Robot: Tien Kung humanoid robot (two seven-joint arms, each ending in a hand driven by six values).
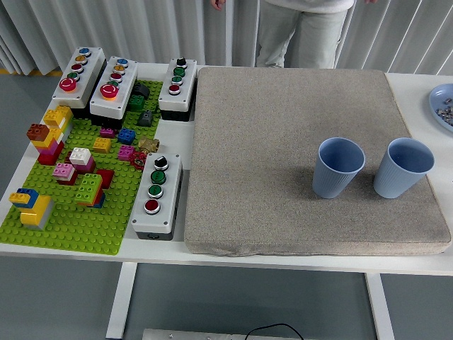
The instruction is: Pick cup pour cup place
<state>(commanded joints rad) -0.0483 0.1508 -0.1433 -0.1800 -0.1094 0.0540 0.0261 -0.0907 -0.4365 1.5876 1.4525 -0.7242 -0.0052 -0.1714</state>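
Two light blue cups stand upright and side by side on the right part of a grey mat (pixel 269 142). The left cup (pixel 338 168) and the right cup (pixel 402 168) are a small gap apart, near the mat's front right. What the cups hold cannot be made out from here. Neither of my hands appears in the head view.
A green brick baseplate (pixel 78 205) with several coloured bricks lies at the left. Several grey button boxes (pixel 154 195) stand around it. A light blue plate (pixel 442 105) sits at the right edge. A person (pixel 301 32) stands behind the table's far side.
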